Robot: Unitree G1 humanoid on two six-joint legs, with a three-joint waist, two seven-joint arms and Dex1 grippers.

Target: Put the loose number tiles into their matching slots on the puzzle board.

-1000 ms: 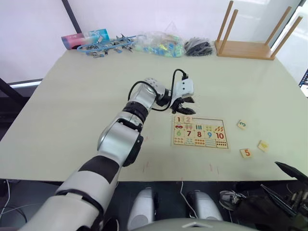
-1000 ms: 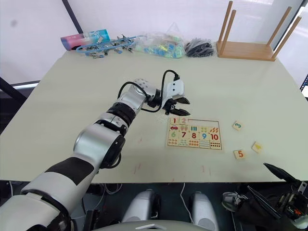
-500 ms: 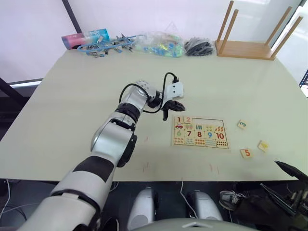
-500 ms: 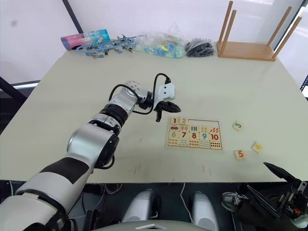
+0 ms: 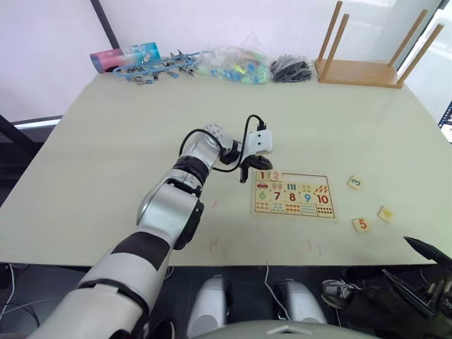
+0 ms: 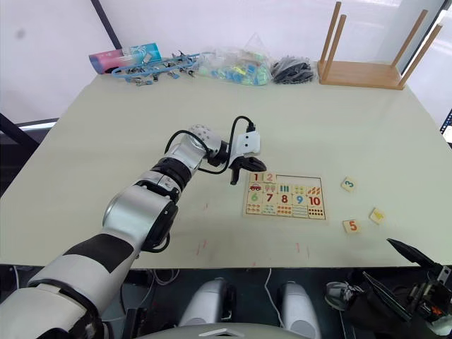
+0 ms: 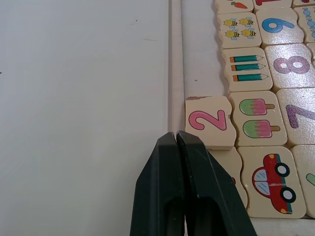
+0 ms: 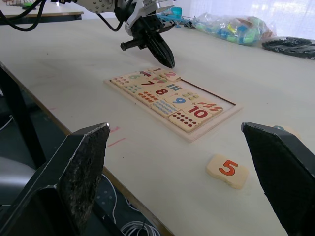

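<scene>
1. Board (image 5: 293, 195) lies flat on the table (image 5: 106, 141), toward its near edge. All places below are relative to the board.
2. Left gripper (image 5: 245, 173) sits at the board's far-left corner, fingers (image 7: 167, 187) clenched together, grasping nothing.
3. Its fingertips are over the board's edge beside the seated 1 tile (image 5: 262, 175) and the raised 2 tile (image 7: 208, 120).
4. The rest of that top row is bare slots (image 5: 304, 178).
5. Loose tiles to the right of the board: 3 tile (image 5: 355, 182); 5 tile (image 5: 361, 224) nearer; a face-angled tile (image 5: 385, 214), its digit unreadable.
6. Right gripper (image 8: 187, 172) is low, off the board's near-right side, fingers spread wide, released.
7. Stool (image 5: 367, 56) lies upturned far behind the board.
</scene>
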